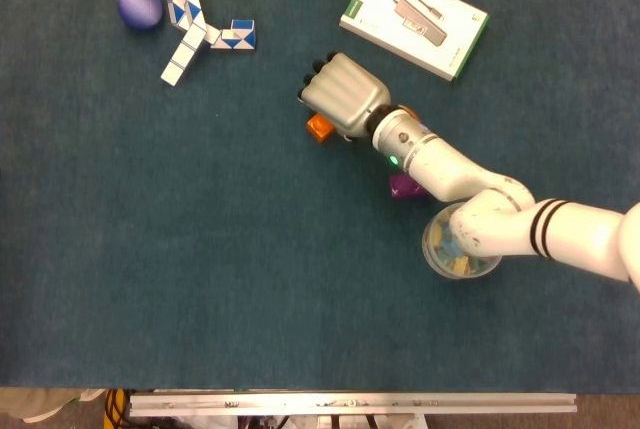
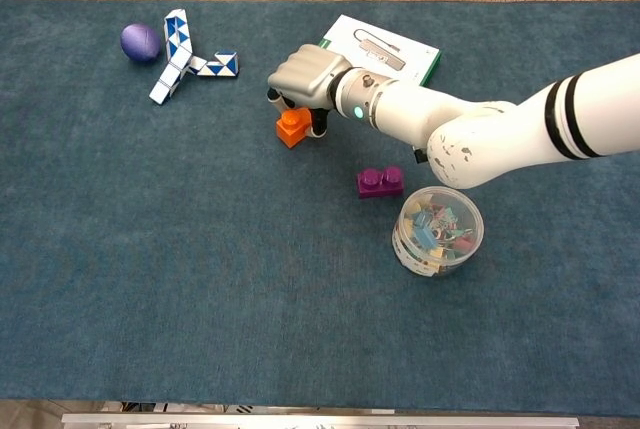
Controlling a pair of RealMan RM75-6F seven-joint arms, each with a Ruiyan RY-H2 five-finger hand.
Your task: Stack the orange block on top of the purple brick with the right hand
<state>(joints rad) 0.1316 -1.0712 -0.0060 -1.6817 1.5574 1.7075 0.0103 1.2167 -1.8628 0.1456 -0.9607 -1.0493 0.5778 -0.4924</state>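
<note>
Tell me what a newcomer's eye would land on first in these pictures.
The white right hand mid-table, gripping the orange block. Just nearer and to its right lies the purple brick, beside a clear tub of clips. At the far left sit a purple ball and blue-white twist puzzle.

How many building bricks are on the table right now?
2. The orange block is held under the right hand, left of center; the purple brick lies beside the clip tub. None seem hidden.
</note>
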